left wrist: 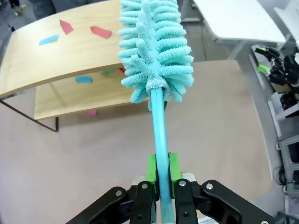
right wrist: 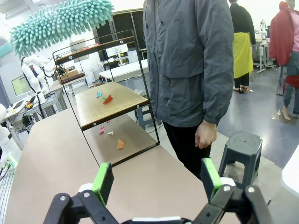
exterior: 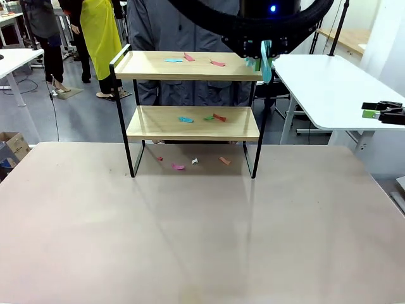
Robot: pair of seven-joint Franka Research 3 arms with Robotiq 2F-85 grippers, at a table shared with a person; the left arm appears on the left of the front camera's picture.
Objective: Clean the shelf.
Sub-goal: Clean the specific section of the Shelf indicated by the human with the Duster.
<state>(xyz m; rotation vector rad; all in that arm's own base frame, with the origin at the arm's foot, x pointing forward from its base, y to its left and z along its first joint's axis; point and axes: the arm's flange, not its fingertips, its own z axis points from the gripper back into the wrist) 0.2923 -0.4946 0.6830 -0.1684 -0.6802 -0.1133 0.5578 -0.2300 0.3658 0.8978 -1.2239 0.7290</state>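
The shelf (exterior: 190,66) stands at the far middle of the table, two wooden boards in a black frame. Small coloured paper scraps (exterior: 217,63) lie on its top board, more scraps (exterior: 185,119) on the lower board, and a few on the table under it (exterior: 178,166). My left gripper (left wrist: 160,165) is shut on the handle of a teal fluffy duster (left wrist: 156,46), whose head hangs over the right end of the top board (left wrist: 60,51). The duster (exterior: 266,63) shows at the shelf's top right corner. My right gripper (right wrist: 156,179) is open and empty, well away from the shelf (right wrist: 112,100).
A person in a grey jacket (right wrist: 187,70) stands behind the shelf, one hand hanging down. A dark stool (right wrist: 240,144) is beside them. A white side table (exterior: 329,88) at the right is behind my right gripper. The near tabletop (exterior: 202,240) is bare.
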